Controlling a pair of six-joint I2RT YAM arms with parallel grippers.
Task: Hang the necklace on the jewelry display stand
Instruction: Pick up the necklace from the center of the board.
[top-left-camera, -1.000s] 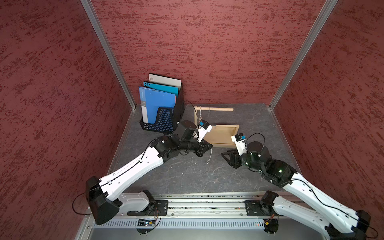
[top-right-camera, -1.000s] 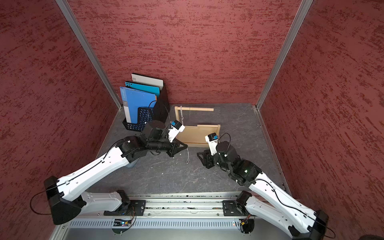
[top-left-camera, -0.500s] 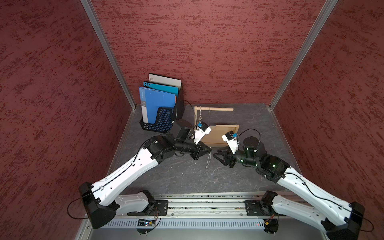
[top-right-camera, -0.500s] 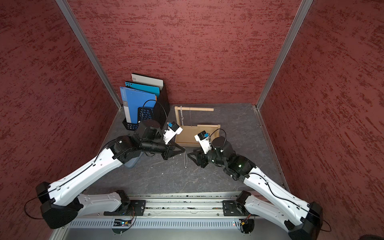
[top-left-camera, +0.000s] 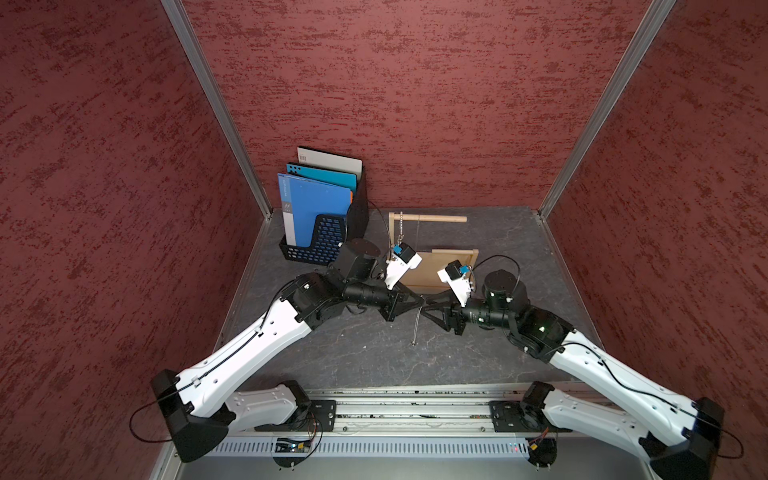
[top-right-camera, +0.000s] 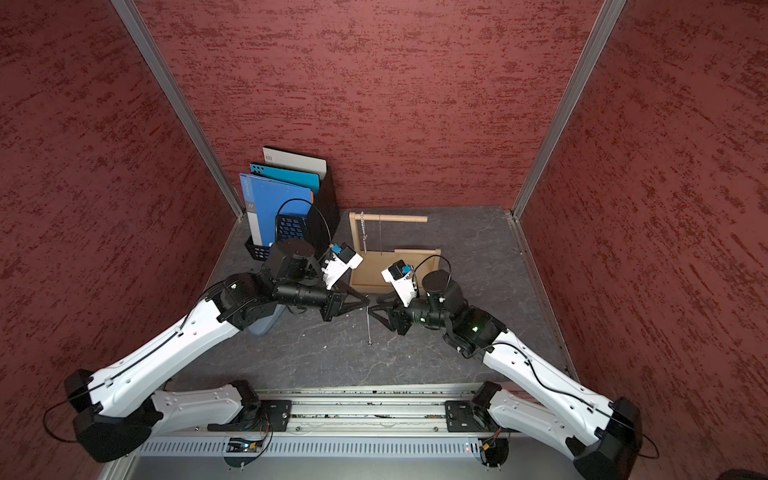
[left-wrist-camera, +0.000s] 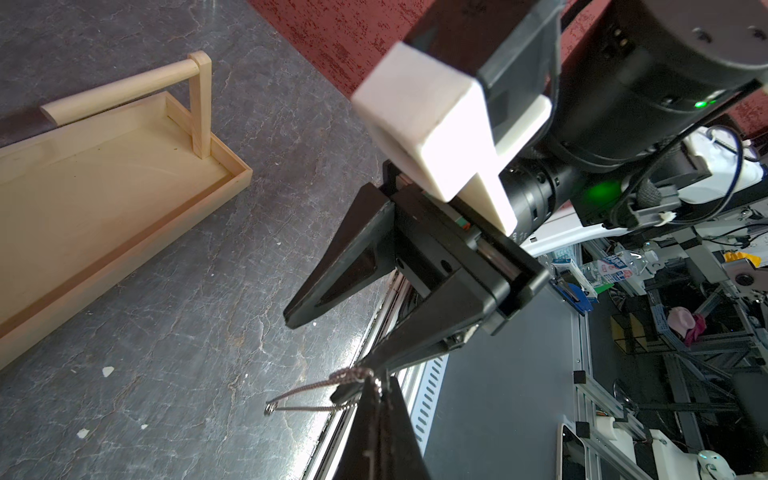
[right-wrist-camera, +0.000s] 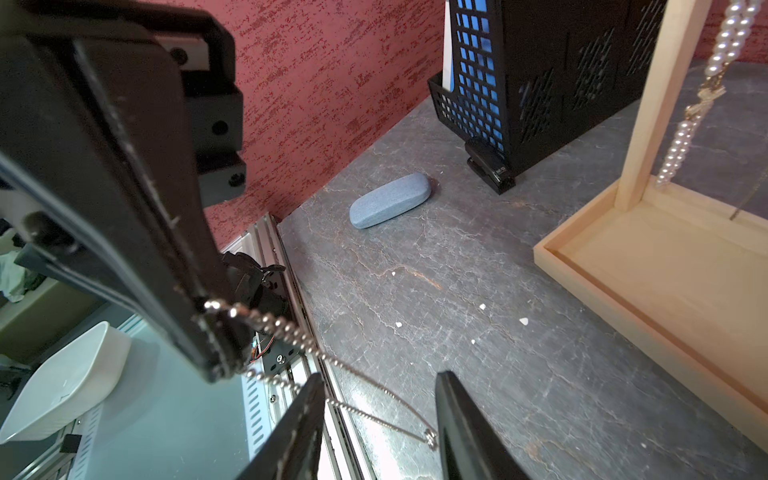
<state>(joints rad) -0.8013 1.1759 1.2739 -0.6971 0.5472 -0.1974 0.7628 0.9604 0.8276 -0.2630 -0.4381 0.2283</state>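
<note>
My left gripper (top-left-camera: 419, 302) (top-right-camera: 368, 300) is shut on the necklace (top-left-camera: 415, 328) (top-right-camera: 368, 328), a thin silver bead chain that hangs doubled from its tips above the table. In the left wrist view the chain (left-wrist-camera: 307, 388) loops out from my closed jaws. My right gripper (top-left-camera: 428, 309) (right-wrist-camera: 379, 378) faces it tip to tip and stands open, its fingers on either side of the hanging chain (right-wrist-camera: 291, 332). The jewelry display stand (top-left-camera: 440, 266) (right-wrist-camera: 665, 266), pale wood, stands behind both grippers. A pearl string (right-wrist-camera: 681, 137) hangs from its dowel arm (top-left-camera: 432, 218).
A black mesh file rack (top-left-camera: 320, 232) with blue folders stands at the back left. A blue-grey glasses case (right-wrist-camera: 388, 200) and a small black stapler (right-wrist-camera: 490, 170) lie near it, by the left wall. Red walls close three sides.
My right gripper has moved left up to the left gripper's tips and the hanging chain, and its jaws have narrowed a little. The left gripper still holds the chain.
</note>
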